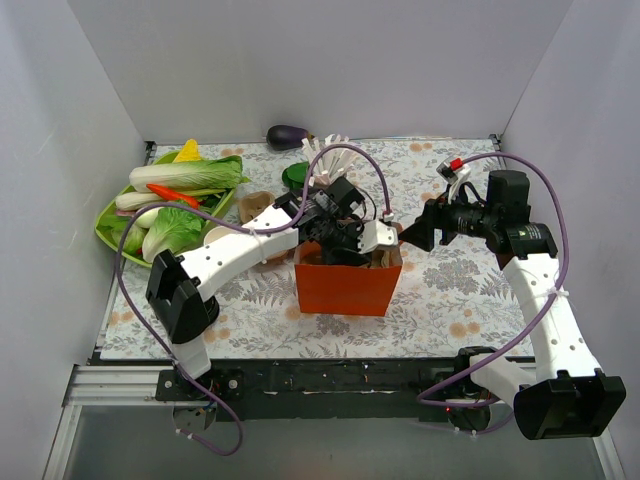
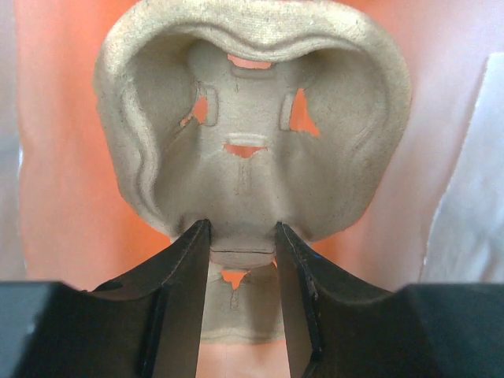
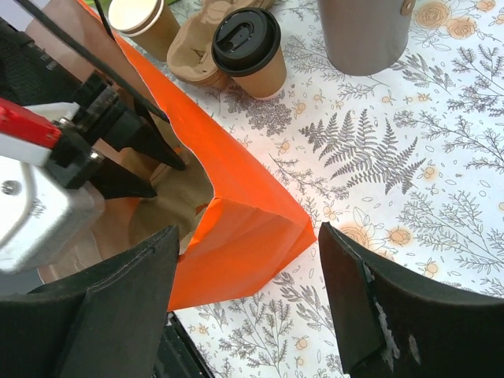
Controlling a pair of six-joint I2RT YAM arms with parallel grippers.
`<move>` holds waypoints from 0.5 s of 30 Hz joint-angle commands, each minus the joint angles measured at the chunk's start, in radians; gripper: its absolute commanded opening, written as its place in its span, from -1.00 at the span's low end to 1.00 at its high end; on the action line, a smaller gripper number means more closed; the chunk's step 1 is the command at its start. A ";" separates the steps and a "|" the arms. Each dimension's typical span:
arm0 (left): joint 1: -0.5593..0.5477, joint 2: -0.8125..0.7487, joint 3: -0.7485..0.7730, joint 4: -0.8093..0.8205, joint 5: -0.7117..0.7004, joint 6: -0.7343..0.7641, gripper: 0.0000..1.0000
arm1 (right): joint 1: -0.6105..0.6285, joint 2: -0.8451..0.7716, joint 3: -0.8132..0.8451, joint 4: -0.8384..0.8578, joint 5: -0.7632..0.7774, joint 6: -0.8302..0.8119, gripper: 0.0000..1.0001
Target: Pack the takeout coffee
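Note:
The takeout coffee point(image 3: 250, 51), a brown paper cup with a black lid, stands on the table beyond the orange paper bag point(image 3: 244, 189). In the top view the left arm hides it. My left gripper point(image 2: 242, 253) reaches into the bag's point(image 1: 345, 287) mouth and is shut on a narrow part of a brown moulded-pulp cup-carrier tray point(image 2: 252, 126) inside it. It also shows in the top view point(image 1: 350, 245). My right gripper point(image 3: 250, 236) is open and empty, its jaws spread either side of the bag's right corner, close to the bag's upper edge point(image 1: 407, 235).
More pulp trays point(image 3: 201, 55) and an unlidded paper cup point(image 3: 142, 20) sit beside the coffee. A grey cup point(image 3: 366, 31) holding white sticks point(image 1: 325, 160) stands behind. A green tray of vegetables point(image 1: 112, 235) lies far left, an eggplant point(image 1: 289, 136) at the back.

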 commanded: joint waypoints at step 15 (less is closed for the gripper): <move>0.003 0.096 0.032 -0.064 -0.050 0.010 -1.00 | 0.003 -0.012 0.126 -0.011 -0.099 -0.050 0.56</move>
